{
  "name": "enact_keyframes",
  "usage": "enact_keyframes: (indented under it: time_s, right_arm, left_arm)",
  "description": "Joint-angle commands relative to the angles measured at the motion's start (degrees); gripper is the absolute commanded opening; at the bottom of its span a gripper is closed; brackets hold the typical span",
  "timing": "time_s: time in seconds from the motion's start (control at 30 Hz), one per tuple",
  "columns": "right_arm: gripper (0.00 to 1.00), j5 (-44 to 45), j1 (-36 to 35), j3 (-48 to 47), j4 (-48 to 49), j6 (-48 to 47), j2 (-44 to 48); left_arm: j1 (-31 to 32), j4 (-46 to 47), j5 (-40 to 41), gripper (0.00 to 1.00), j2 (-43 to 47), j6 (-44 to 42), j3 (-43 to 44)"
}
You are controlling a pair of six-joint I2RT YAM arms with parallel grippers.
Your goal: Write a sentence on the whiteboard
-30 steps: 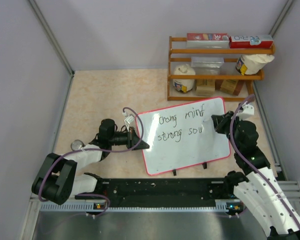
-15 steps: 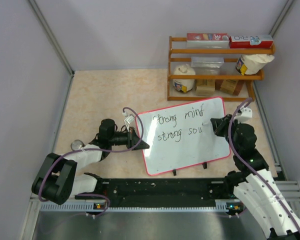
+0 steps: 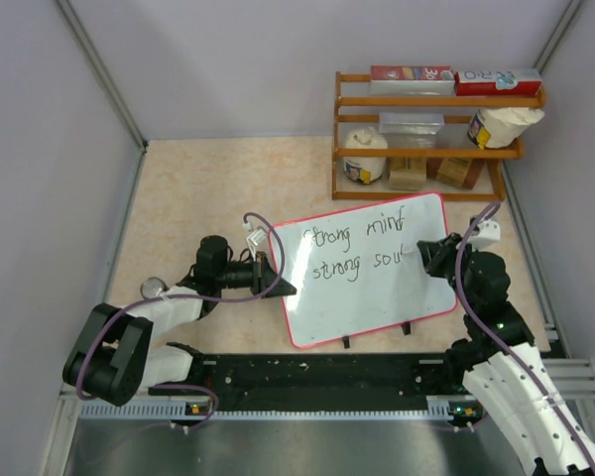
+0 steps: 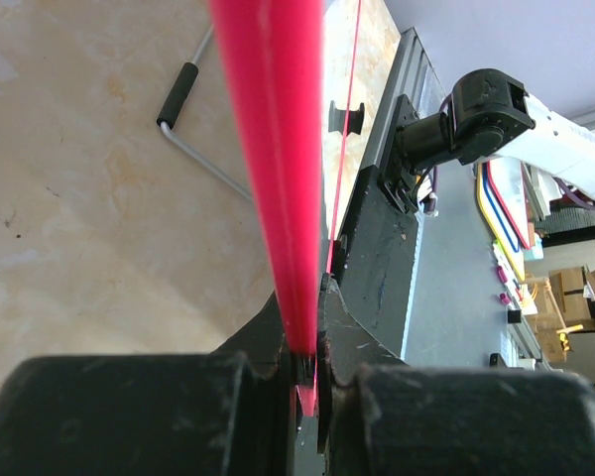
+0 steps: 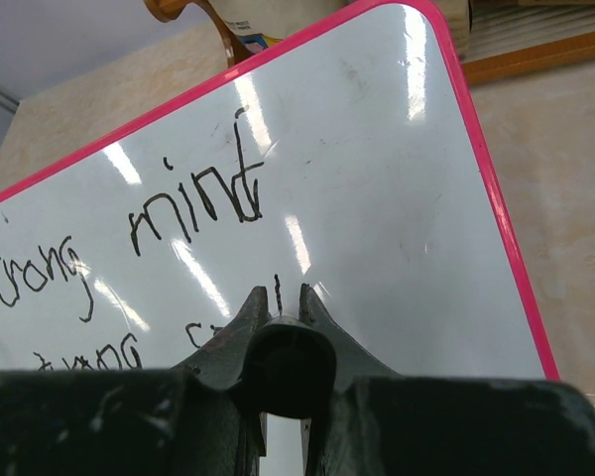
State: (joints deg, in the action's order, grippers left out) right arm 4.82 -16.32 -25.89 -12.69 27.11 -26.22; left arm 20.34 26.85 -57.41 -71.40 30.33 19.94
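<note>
- Two grippers share the work. The left gripper (image 3: 278, 286) is clamped on the left edge of the board (image 3: 372, 297), with the red frame pinched between its jaws, likely to steady the tilted board against the pen's push.
- The right gripper (image 3: 428, 254) is pressed tight round a dark pen (image 5: 281, 369) at the board's right side.
- The sentence (image 3: 362, 253) fills the board's upper half in two lines. The pen end sits at the lower line's last letter — whether it touches the board I cannot tell.
</note>
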Motion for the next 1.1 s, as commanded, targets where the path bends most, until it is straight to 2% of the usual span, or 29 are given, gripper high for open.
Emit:
enact_keyframes:
  time_s: [0.0, 0.73, 1.07]
  right_arm:
    - [0.0, -0.1, 0.5, 1.2, -3.1, -0.2, 1.1]
    - [0.0, 0.7, 0.5, 0.9, -7.3, -0.8, 3.6]
    - [0.0, 2.8, 0.5, -2.1, -5.5, -1.2, 2.1]
  left_arm:
    - [-0.5, -0.7, 9.0, 0.0, -0.3, -8.4, -0.5]
    - [-0.5, -0.7, 9.1, 0.0, 0.2, -8.3, -0.8]
    - [-0.5, -0.7, 9.1, 0.0, 0.2, -8.4, -0.8]
